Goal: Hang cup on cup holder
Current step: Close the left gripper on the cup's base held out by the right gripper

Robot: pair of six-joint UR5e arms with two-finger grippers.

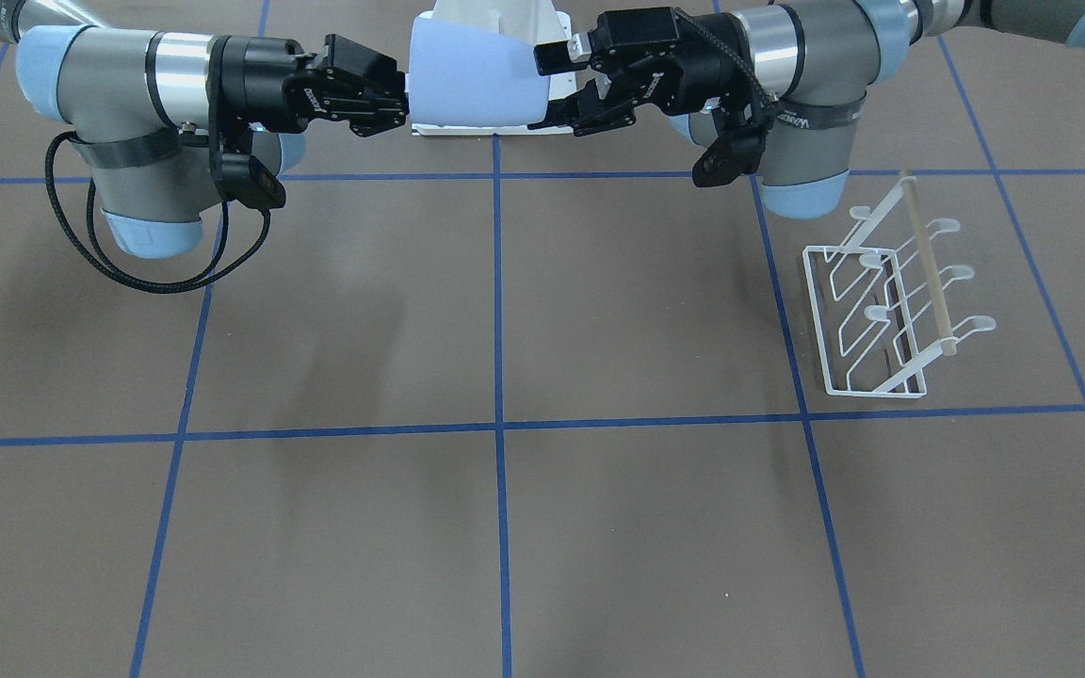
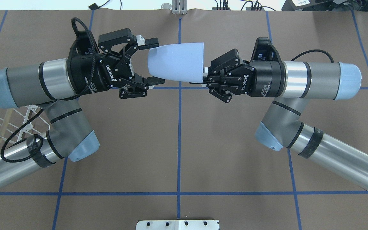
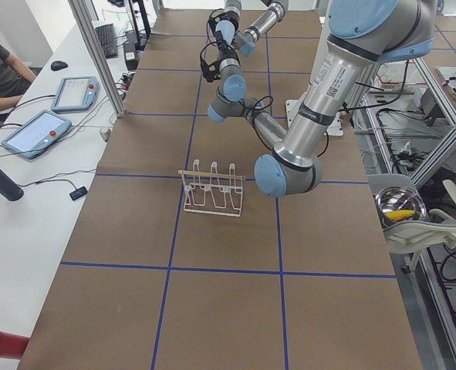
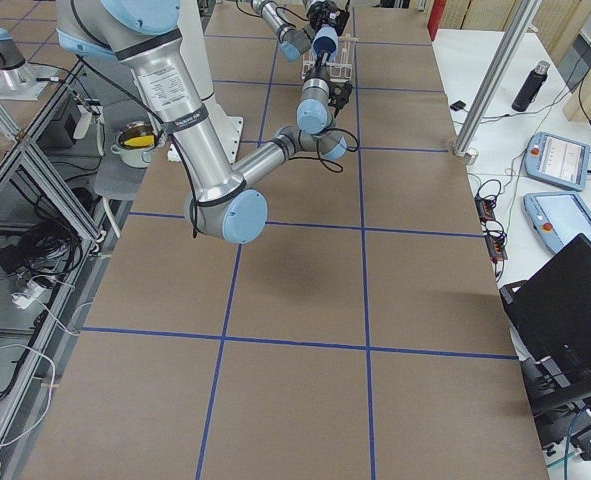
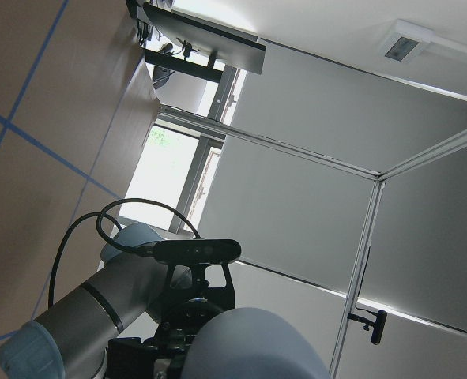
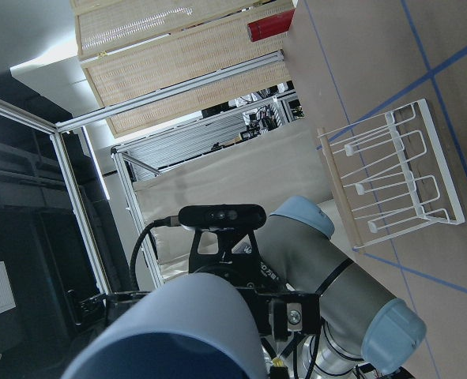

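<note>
The pale blue cup [image 2: 176,65] is held on its side in the air over the far middle of the table. My right gripper [image 2: 204,75] is shut on its wide rim. My left gripper [image 2: 156,61] is open, one finger on each side of the cup's narrow base, with small gaps to it. In the front view the cup [image 1: 472,85] lies between the right gripper [image 1: 406,99] and the left gripper [image 1: 550,88]. The white wire cup holder [image 1: 891,311] with a wooden rod stands empty on the table at my left, partly hidden under my left arm in the overhead view [image 2: 11,124].
The white pedestal base [image 2: 177,224] sits at the table's near edge. Blue tape lines cross the brown table top [image 1: 505,527]. In the left side view an operator [image 3: 0,73] and tablets are past the table's far edge.
</note>
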